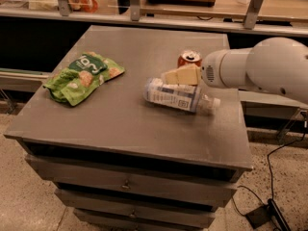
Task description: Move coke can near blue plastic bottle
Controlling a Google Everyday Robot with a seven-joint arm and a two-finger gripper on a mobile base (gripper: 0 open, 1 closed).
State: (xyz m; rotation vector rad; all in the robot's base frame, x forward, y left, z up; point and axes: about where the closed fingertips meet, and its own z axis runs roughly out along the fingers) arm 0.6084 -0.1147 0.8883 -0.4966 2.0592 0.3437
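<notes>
The coke can (189, 57), red with a silver top, stands upright on the grey cabinet top (120, 124), right of centre. The blue plastic bottle (177, 96) lies on its side just in front of the can, with its white cap pointing right. My gripper (179, 75) reaches in from the right on a thick white arm (269, 69). It sits at the can's lower front, just above the bottle, and hides the can's lower half. I cannot tell whether it holds the can.
A green snack bag (83, 76) lies on the left of the cabinet top. Drawers (126, 184) run below the front edge. A counter with metal posts (134, 1) stands behind. A cable (269, 211) lies on the floor at the right.
</notes>
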